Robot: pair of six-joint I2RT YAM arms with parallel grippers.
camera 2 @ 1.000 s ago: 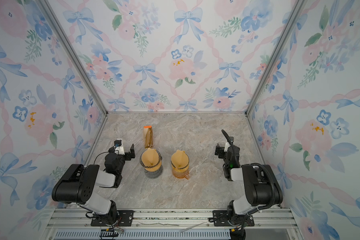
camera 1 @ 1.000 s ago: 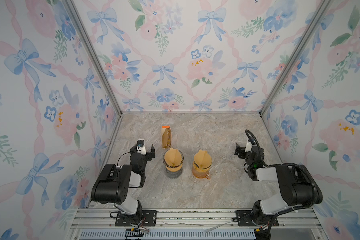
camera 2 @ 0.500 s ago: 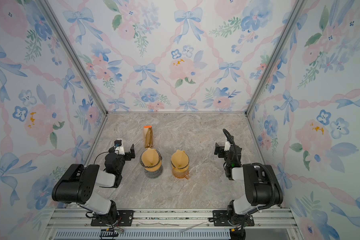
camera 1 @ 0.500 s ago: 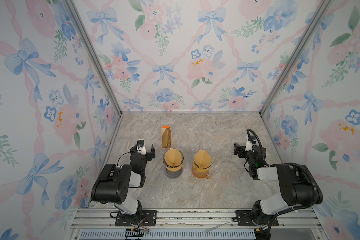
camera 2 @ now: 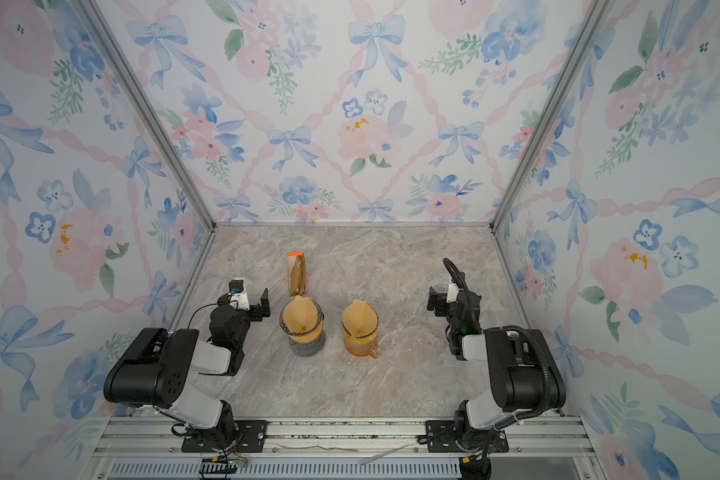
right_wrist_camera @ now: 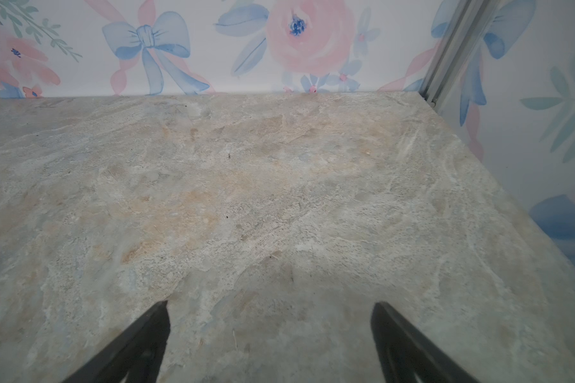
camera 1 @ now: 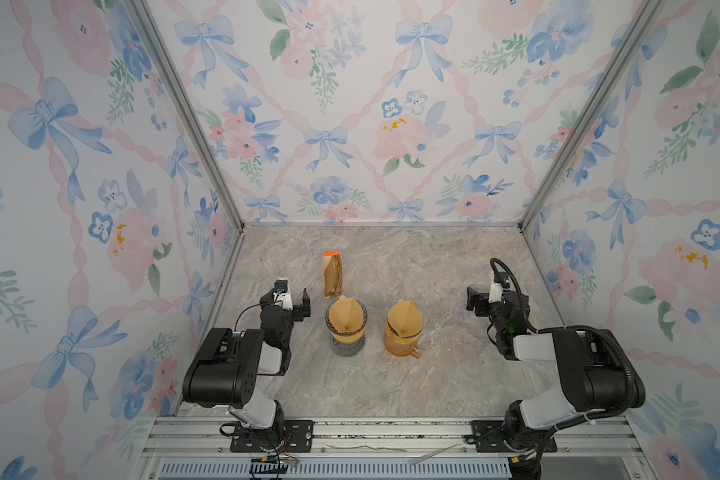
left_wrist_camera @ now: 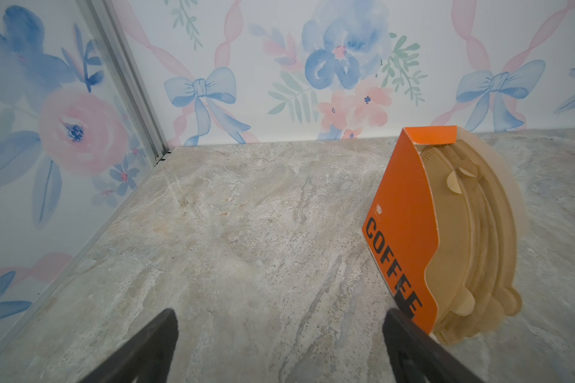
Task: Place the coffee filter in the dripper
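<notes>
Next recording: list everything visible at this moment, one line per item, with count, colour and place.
orange cardboard filter box: one, orange with black lettering, standing upright behind the grey dripper
brown paper filters: a stack, count unclear, inside the box
smoky grey glass dripper: one, mid-table, nearer the left arm
amber transparent dripper: one, beside it, nearer the right arm
tan paper filter cones: two, one seated in each dripper
marbled tabletop: one, grey-beige
floral wallpaper walls: three, pink and blue, around the table
left claw: one, black, open and empty, near the box
right claw: one, black, open and empty, over bare table
</notes>
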